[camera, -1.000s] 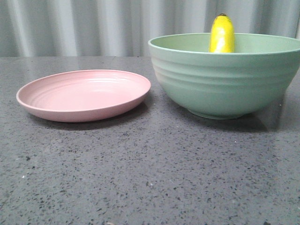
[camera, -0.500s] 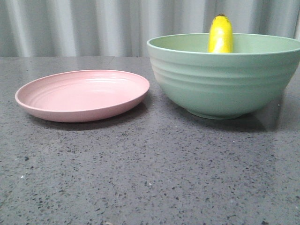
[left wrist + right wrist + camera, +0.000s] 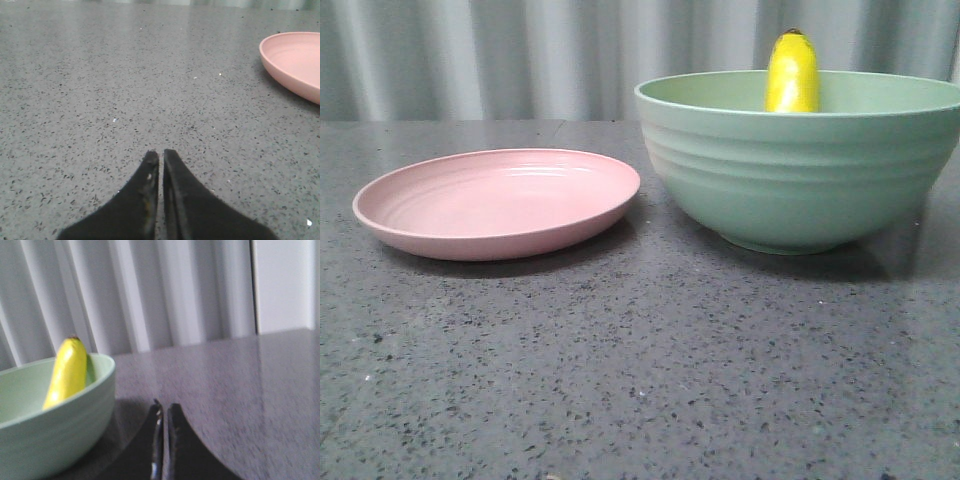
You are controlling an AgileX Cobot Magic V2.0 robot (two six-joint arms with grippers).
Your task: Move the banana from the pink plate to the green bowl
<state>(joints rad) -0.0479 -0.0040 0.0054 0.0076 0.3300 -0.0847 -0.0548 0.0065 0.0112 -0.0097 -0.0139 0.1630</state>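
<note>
The yellow banana (image 3: 793, 72) stands on end inside the green bowl (image 3: 800, 170), its dark tip sticking up above the far rim. The pink plate (image 3: 500, 200) sits empty to the left of the bowl, close to it. Neither gripper shows in the front view. In the left wrist view my left gripper (image 3: 161, 153) is shut and empty just above the table, with the plate's edge (image 3: 295, 62) off to one side. In the right wrist view my right gripper (image 3: 165, 407) is shut and empty beside the bowl (image 3: 55, 415), apart from it, with the banana (image 3: 67, 371) leaning inside.
The grey speckled tabletop (image 3: 640, 370) stretches in front of plate and bowl. A pale ribbed curtain (image 3: 520, 50) hangs behind the table.
The view has shifted by only a few pixels. The banana, bowl and plate stay as they were.
</note>
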